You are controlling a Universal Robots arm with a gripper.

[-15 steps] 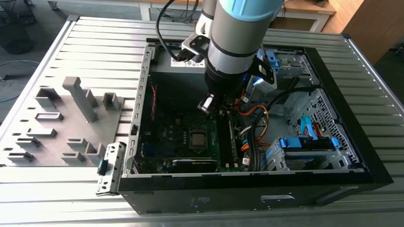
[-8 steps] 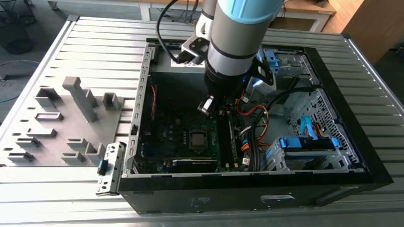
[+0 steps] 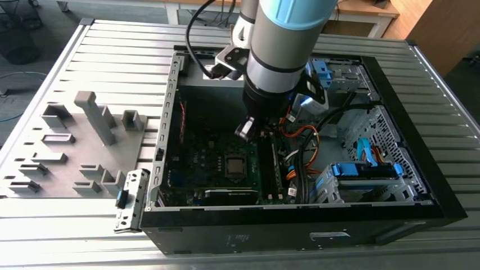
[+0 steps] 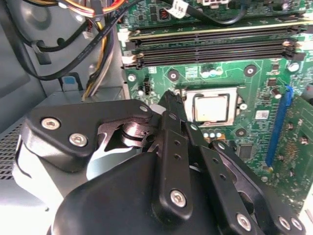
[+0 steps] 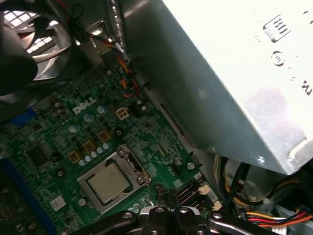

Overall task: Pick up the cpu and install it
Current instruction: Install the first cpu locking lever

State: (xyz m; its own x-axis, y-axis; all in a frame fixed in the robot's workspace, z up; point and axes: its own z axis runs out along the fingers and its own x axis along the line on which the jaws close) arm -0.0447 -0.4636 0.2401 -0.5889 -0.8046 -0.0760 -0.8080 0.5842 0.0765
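Observation:
The cpu [image 3: 235, 165], a small silvery square, lies flat in the black socket frame on the green motherboard [image 3: 202, 169] inside the open computer case. It also appears in both wrist views [image 4: 211, 107] [image 5: 108, 183]. My gripper [image 3: 248, 128] hangs inside the case a little above the board, beside the socket and apart from the chip. In the second wrist view its black fingers [image 4: 171, 105] stand together with nothing between them. In the first wrist view its tip [image 5: 161, 196] is close to the socket's corner.
Memory slots [image 4: 210, 46] run beside the socket. A grey power supply box [image 5: 220, 73], cable bundles [image 3: 304, 140] and blue drive bays [image 3: 363, 169] crowd the case. A grey fixture plate with upright blocks [image 3: 82, 140] lies at the exterior view's left.

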